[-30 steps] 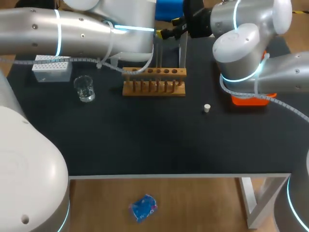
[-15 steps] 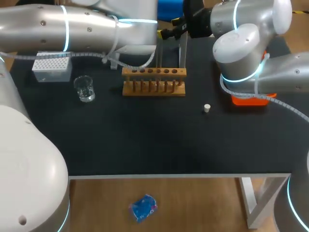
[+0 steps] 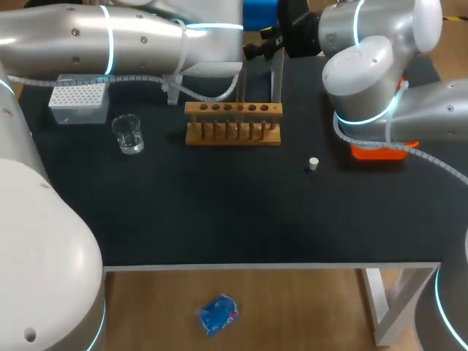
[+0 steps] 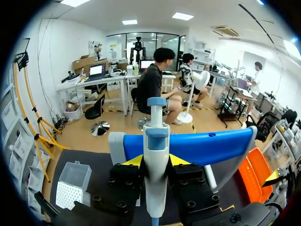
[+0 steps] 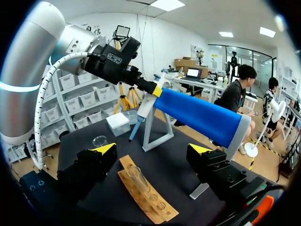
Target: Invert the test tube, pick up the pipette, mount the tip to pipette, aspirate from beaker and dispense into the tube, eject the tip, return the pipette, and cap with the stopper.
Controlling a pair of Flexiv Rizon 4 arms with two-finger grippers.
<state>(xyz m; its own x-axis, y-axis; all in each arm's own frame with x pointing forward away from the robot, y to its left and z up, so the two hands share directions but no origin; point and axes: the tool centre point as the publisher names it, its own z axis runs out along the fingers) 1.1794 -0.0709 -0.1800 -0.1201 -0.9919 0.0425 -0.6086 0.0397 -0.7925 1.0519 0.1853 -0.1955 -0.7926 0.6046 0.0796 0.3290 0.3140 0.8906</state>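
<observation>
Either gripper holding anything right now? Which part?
The left gripper is shut on the pipette, at its upper body below the blue head. The right gripper is open, holding nothing.

Dark bench [image 3: 219,212] carries: white tip box [image 3: 78,102] rear left, glass beaker [image 3: 129,134] near it, wooden rack [image 3: 232,123] centre, small white stopper [image 3: 313,163], orange container [image 3: 380,151] right.

Wooden rack [image 3: 232,136], clear glass beaker [image 3: 129,136], matt black table [image 3: 219,212], glossy plastic pipette [image 4: 155,160]
</observation>
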